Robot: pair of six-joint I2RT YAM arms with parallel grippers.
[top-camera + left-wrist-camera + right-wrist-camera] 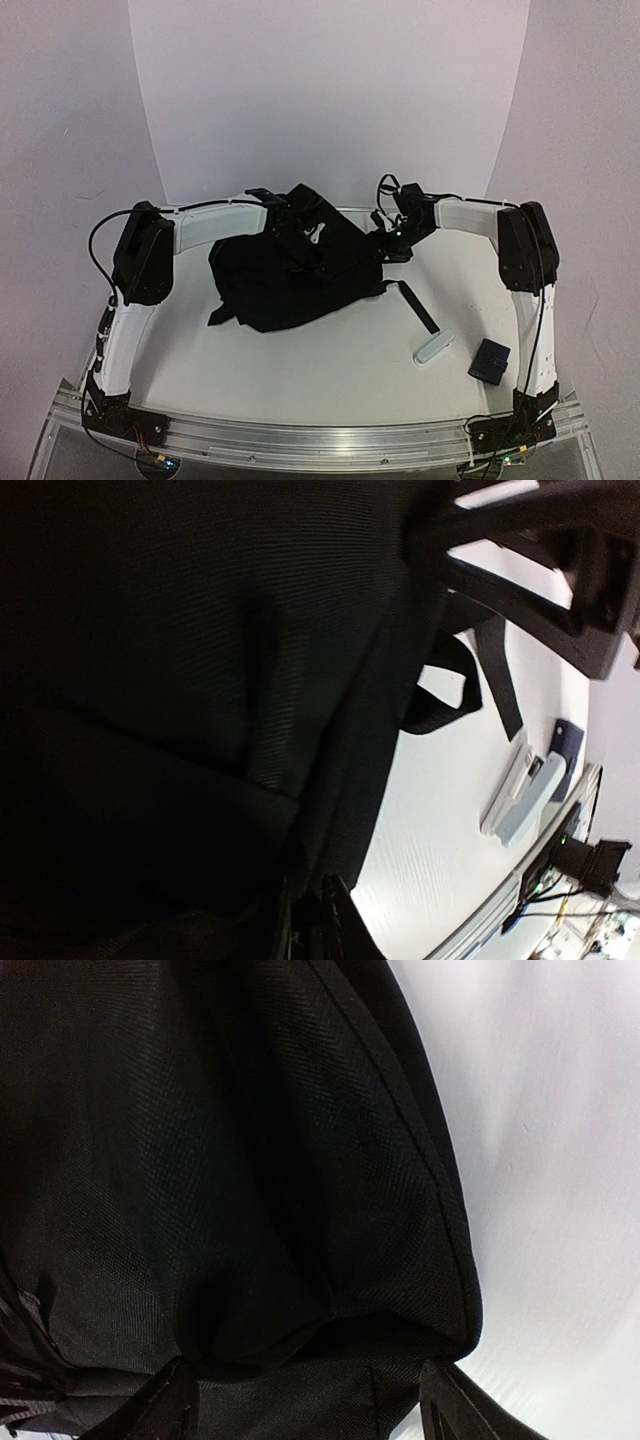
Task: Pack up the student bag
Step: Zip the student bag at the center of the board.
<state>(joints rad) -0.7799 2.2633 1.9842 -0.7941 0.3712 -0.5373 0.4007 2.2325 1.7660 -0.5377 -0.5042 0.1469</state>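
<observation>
The student bag [290, 275], a large soft black backpack, lies in the middle of the table with its far top pulled up into a peak. My left gripper [300, 232] is at the bag's middle; in the left wrist view its jaws [318, 925] are closed on a fold of the bag's fabric [180, 680]. My right gripper [388, 240] is at the bag's right edge. In the right wrist view its fingers [172, 1400] stand wide apart, with a corner of the bag [300, 1160] between them.
A black webbing strap [418, 306] trails right from the bag. A white oblong object [434, 347] and a small dark-blue pouch [490, 360] lie near the right front; both also show in the left wrist view, the object [515, 795] and the pouch [558, 748].
</observation>
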